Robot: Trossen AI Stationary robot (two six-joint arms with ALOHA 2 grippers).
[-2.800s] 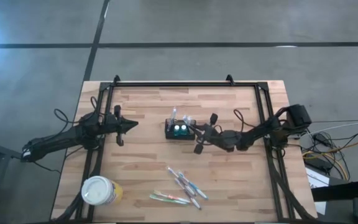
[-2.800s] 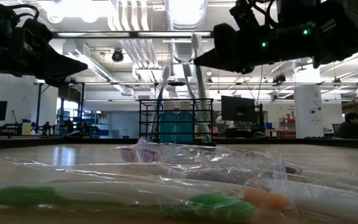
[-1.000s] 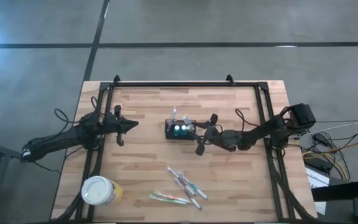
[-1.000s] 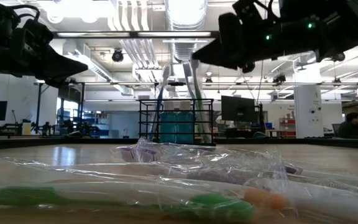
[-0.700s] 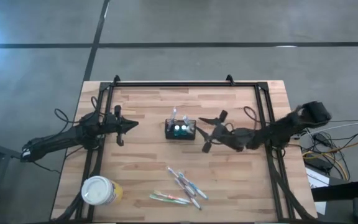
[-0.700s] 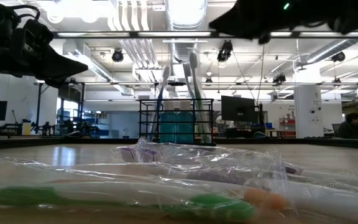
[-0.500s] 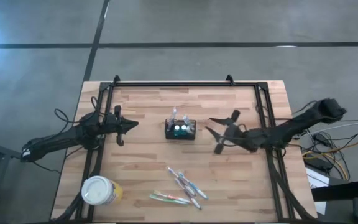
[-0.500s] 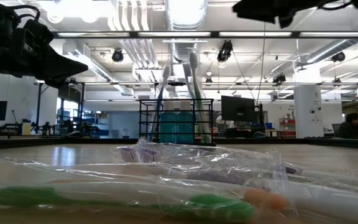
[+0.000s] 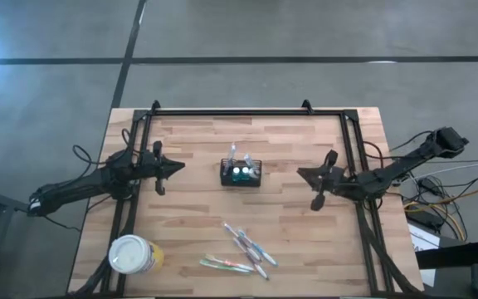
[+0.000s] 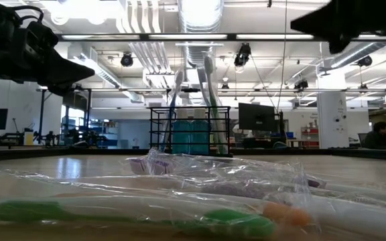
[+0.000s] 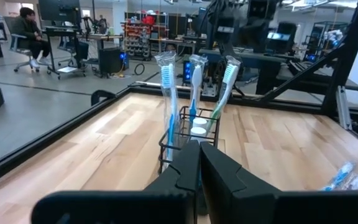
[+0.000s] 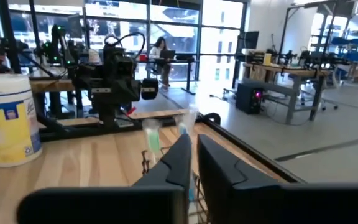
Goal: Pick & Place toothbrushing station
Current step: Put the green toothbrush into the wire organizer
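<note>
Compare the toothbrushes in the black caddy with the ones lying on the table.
The toothbrushes in the caddy stand upright, bristles up, wrapped; the toothbrushes on the table lie flat in clear plastic wrappers too. The caddy ones sit mid-table, the others near the front edge. Neither group is touched by a gripper.

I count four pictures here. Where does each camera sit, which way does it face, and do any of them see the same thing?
High view: above the table, looking straight down; both arms show, the left claw and right claw either side of the black wire caddy.
Low view: at tabletop height, looking across wrapped toothbrushes into the room; arms hang at the top corners.
Left wrist view: on the left arm, facing the caddy past its own shut claw.
Right wrist view: on the right arm, facing the caddy past its shut claw, yellow-labelled wipes canister at the left.
All four share the caddy.
</note>
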